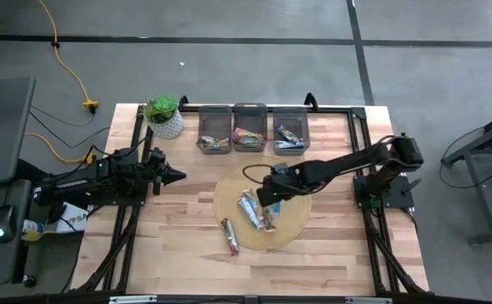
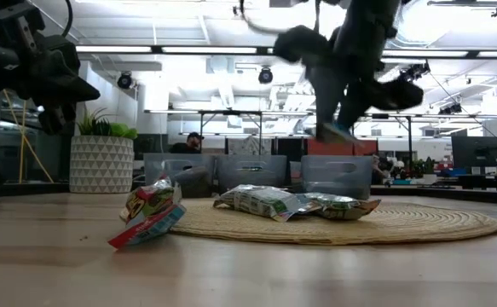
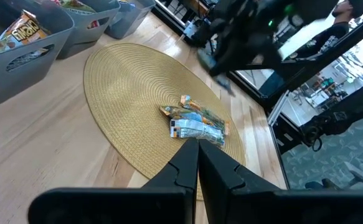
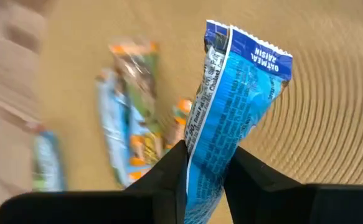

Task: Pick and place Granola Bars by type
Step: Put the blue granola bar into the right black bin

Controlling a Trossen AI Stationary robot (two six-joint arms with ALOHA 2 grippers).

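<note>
Even overhead light falls on the wooden surface (image 1: 186, 253), with only soft shadows. In the low view, bright ceiling strips glare behind the dark right hand (image 2: 338, 128), which is smeared by motion. The woven mat (image 4: 337, 124) is blurred only in the right wrist view.

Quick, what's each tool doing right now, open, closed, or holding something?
Left tool: closed, empty, waiting at the table's left side.
Right tool: closed on a blue granola bar, lifted above the round woven mat.
</note>
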